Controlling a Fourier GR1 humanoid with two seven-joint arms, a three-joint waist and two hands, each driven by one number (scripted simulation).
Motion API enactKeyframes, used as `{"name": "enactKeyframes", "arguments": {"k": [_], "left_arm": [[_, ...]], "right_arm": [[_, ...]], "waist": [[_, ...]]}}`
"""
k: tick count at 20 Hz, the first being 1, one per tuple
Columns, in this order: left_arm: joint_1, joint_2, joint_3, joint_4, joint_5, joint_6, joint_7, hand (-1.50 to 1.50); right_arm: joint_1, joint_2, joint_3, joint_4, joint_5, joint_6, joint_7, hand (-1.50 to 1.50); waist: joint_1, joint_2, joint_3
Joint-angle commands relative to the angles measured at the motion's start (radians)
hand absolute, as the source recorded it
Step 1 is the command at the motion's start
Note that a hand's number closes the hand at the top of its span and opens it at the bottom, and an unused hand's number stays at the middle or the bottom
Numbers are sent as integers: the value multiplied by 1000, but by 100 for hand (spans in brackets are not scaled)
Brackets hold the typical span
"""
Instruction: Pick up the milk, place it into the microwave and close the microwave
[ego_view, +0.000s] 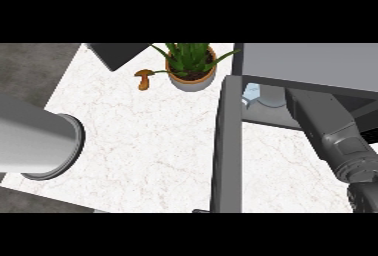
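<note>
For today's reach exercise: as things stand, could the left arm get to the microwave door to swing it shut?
Probably yes. The left arm sits at the view's left, and only bare counter lies between it and the open microwave door. Its robot hand is out of view.

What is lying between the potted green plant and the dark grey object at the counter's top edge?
In the head view, a small brown mushroom lies there on the white marble counter.

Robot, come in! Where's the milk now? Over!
Right arm reaching into microwave, hand hidden. Milk inside. Microwave door open. Left hand unseen.

counter (148, 145): white veined marble, smooth | microwave (310, 62): matt grey metal | pot (193, 82): terracotta
</note>
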Motion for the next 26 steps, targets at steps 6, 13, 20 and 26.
{"name": "enactKeyframes", "arguments": {"k": [6,13,20,26], "left_arm": [[40,-56,-33,27,-58,-43,-7,-150],[70,-111,-43,25,-94,-109,-54,-150],[112,-190,-188,40,-130,-226,-44,-150],[87,-226,-279,66,-252,-278,-31,-150]], "right_arm": [[-69,15,-8,-11,-4,-60,31,-150],[-22,-7,-2,-1,-2,48,10,-150],[58,-4,-57,-24,-69,338,-60,-150],[144,56,-95,-55,-123,514,-143,-150]], "waist": [[-46,-45,-43],[-86,-60,-42],[-127,-69,-42],[-163,-85,-43]]}}
